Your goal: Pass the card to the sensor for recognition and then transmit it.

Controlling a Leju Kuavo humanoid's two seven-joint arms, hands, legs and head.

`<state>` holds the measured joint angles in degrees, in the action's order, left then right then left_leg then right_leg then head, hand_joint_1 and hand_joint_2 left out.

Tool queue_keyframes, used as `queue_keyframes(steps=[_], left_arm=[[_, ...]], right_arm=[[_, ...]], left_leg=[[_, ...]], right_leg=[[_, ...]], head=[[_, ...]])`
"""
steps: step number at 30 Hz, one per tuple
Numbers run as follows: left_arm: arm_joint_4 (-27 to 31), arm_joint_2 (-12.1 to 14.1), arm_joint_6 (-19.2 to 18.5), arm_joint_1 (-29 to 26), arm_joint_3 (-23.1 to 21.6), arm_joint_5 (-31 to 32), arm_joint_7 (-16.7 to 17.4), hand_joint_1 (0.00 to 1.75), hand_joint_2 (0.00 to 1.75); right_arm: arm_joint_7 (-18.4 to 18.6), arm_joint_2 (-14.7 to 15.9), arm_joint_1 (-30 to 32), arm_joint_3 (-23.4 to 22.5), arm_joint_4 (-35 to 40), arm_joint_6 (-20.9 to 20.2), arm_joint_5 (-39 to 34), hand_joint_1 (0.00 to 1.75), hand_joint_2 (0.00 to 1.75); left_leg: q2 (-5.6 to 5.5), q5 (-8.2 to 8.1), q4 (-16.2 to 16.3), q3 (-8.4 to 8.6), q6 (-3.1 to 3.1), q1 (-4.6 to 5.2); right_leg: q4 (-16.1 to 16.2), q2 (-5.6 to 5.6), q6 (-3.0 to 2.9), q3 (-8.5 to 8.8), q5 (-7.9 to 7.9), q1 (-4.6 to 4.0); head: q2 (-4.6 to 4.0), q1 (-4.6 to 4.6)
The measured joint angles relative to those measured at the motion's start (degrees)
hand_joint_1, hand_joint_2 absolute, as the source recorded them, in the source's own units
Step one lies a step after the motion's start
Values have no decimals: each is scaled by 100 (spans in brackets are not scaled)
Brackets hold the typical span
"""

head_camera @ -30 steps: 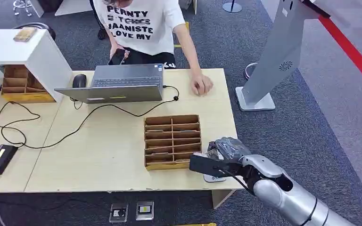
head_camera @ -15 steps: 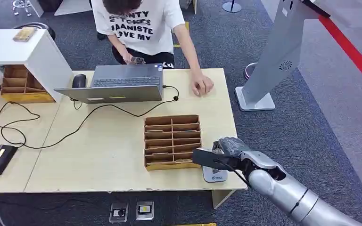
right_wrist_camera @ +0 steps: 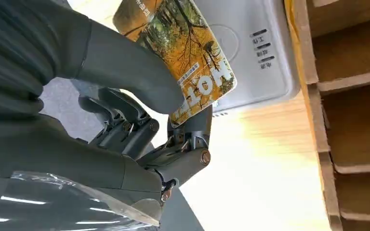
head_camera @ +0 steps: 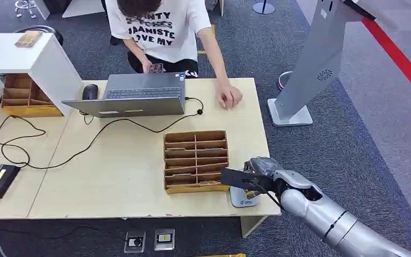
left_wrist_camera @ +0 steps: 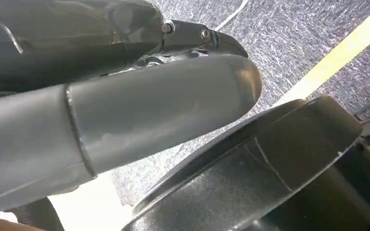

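Observation:
My right hand (head_camera: 262, 168) pinches a card (head_camera: 235, 176) between thumb and fingers near the table's front right corner. In the head view the card shows only a yellowish-brown edge, just above the grey sensor pad (head_camera: 244, 199). The right wrist view shows the card's (right_wrist_camera: 188, 53) autumn-forest face hovering over the pale sensor (right_wrist_camera: 270, 53), with the right hand's thumb (right_wrist_camera: 125, 72) pressed on it. My left hand (left_wrist_camera: 125, 110) hangs over grey carpet with nothing in it, its thumb stretched out.
A cardboard divider tray (head_camera: 195, 160) stands just left of the sensor. Behind it a laptop (head_camera: 139, 93) with a trailing cable. A person (head_camera: 160, 27) sits at the far edge, one hand (head_camera: 229, 98) on the table. A grey kiosk stand (head_camera: 310, 64) rises at right.
My right hand has lowered the card and shifted it right, uncovering more of the sensor. The person has brought a phone up in front of them.

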<state>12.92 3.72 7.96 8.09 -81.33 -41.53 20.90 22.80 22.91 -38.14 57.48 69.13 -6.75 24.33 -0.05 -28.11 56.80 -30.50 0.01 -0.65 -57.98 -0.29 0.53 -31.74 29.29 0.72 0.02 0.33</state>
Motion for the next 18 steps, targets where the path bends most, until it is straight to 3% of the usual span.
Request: queue_keyframes(steps=[18], left_arm=[[0, 0, 7, -5, 2, -35, 7, 0, 0]], right_arm=[[-81, -131, -76, 96, -293, 48, -48, 175, 175]], left_leg=[[0, 0, 0, 4, 0, 0]], right_leg=[[0, 2, 0, 2, 0, 0]], head=[[0, 0]])
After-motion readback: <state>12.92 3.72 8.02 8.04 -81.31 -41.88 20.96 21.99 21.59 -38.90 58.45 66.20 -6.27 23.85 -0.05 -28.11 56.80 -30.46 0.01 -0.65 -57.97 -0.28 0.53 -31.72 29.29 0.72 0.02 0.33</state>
